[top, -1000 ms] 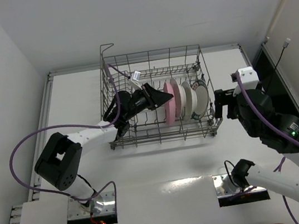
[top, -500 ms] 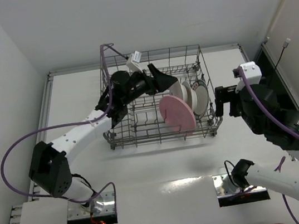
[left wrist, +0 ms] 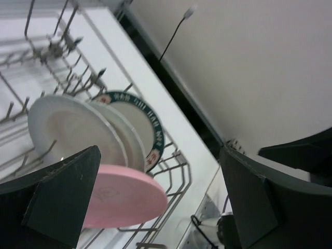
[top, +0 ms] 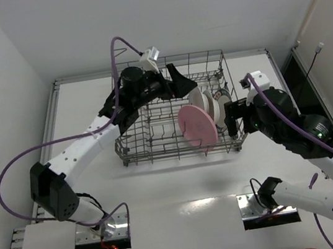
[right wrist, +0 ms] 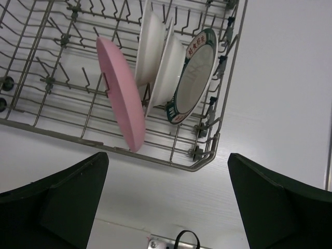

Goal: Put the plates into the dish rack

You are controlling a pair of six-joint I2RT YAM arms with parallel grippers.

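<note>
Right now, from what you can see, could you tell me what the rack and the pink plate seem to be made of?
The rack looks like grey metal wire with a dull finish: thin rods in a grid with upright tines. The pink plate is probably glazed ceramic, possibly melamine: smooth, opaque, evenly coloured, with a soft sheen.

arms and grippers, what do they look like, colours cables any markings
Both the left arm and right arm have white tubular links between bulky black joints, each trailing a loose purple cable, with a small white block near the wrist. A green light glows on the right arm. The left gripper and right gripper have broad matte black wedge fingers. No legible markings.
</note>
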